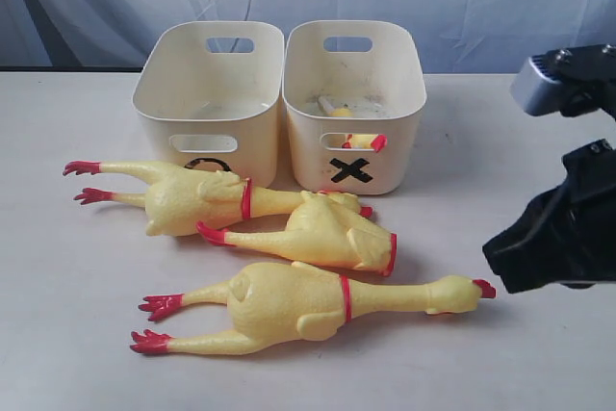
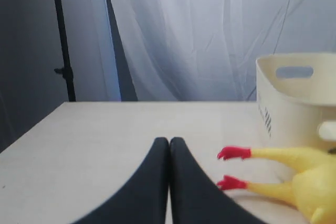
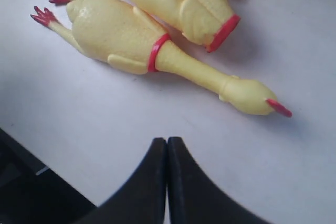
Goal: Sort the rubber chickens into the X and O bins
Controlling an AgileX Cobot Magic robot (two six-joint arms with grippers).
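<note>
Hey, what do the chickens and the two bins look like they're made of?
Chickens: likely soft rubber or vinyl, going by the smooth, faintly glossy yellow skin, moulded wings and red rings; softness itself can't be seen. O bin and X bin: seemingly rigid cream plastic, satin finish, with thin moulded walls, rounded corners and cut slot handles.

White table (image 1: 77, 353), O bin (image 1: 159, 127), X bin (image 1: 399, 156), three rubber chickens (image 1: 279, 305) in front
</note>
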